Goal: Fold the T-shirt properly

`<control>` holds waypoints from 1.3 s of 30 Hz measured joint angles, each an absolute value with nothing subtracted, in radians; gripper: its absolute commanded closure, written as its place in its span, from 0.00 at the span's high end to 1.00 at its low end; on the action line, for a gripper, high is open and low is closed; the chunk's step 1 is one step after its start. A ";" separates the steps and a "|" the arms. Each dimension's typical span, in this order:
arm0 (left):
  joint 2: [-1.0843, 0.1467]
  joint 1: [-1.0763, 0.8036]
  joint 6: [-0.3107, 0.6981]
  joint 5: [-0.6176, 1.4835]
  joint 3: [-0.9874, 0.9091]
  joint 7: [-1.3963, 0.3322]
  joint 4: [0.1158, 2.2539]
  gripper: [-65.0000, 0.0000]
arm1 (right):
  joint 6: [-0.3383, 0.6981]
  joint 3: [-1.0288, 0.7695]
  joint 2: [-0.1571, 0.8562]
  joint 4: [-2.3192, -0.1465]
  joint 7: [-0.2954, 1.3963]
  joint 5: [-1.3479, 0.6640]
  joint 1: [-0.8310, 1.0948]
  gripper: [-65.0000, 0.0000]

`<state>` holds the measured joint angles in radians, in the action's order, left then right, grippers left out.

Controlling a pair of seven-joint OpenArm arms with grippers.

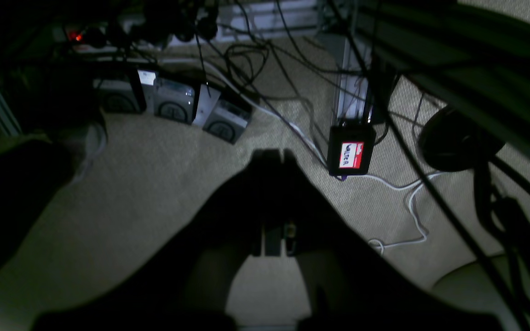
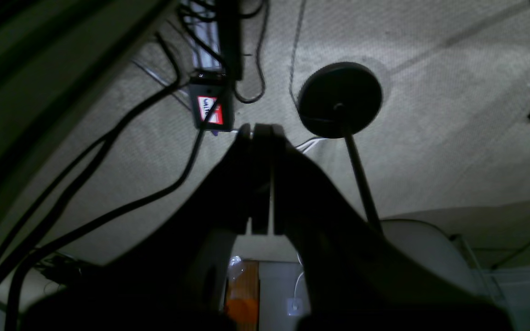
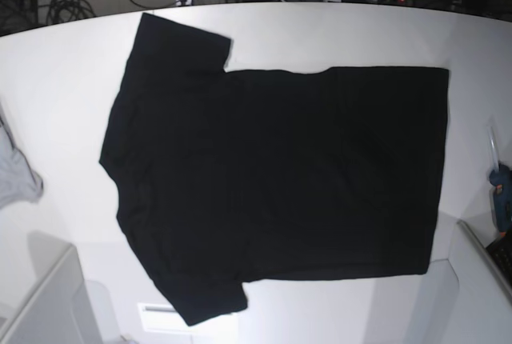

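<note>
The T-shirt (image 3: 276,172) lies flat, plain side up. Both the left gripper (image 1: 273,158) and right gripper (image 2: 261,133) are closed, holding nothing. Grab the sleeve edges first, then fold toward the T-shirt's middle.

White table (image 3: 336,36), black T-shirt (image 3: 280,176) spread flat on it, grey cloth (image 3: 16,176) at its left edge
</note>
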<state>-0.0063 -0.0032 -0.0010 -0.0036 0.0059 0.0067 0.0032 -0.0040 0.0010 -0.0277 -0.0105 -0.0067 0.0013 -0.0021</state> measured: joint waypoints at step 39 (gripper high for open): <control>-0.029 -0.107 -0.003 0.001 -0.001 0.002 0.152 0.03 | -0.004 -0.001 -0.022 -0.122 -0.014 0.001 0.124 0.00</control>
<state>-0.0288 -0.1066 -0.0029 0.0006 -0.0006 0.0021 0.1524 -0.0044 -0.0010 -0.0223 -0.1223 -0.0139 0.0013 0.1242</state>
